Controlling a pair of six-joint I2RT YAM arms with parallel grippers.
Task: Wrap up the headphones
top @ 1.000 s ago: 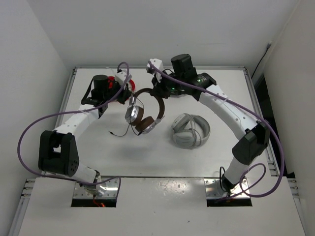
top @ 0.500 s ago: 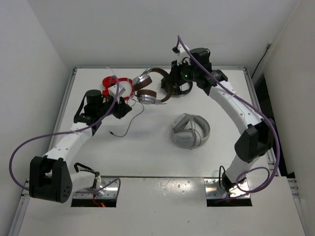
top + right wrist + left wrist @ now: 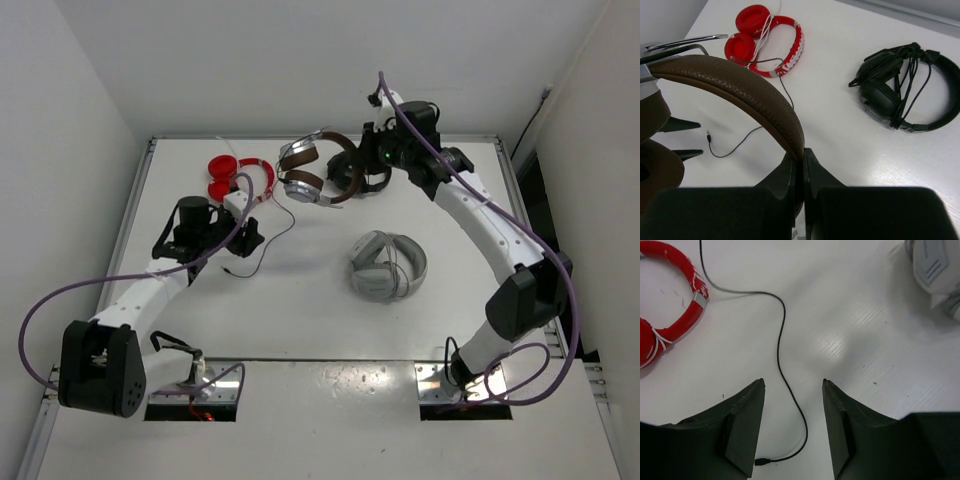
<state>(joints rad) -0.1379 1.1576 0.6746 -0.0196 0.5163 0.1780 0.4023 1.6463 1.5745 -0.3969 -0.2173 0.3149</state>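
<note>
Your headphones [image 3: 318, 176] are up in the air above the desk [image 3: 300, 320]. The right pincer [image 3: 802, 162] has its fingers clamped tight on the brown headband [image 3: 740, 85]. That hold, I'd judge, leaves both cups free and lets the black cable [image 3: 782, 350] trail down where you can gather it. The cable runs across the desk and passes below the fingers of your left pincer [image 3: 792, 425], which stands half open, gripping nothing. The plug [image 3: 759, 461] lies on the desk, well below the fingers. Red headphones [image 3: 675, 315] lie ahead-left of that pincer and the grey pair [image 3: 935, 270] ahead-right. A black pair [image 3: 905, 95] sits beyond the right pincer.
</note>
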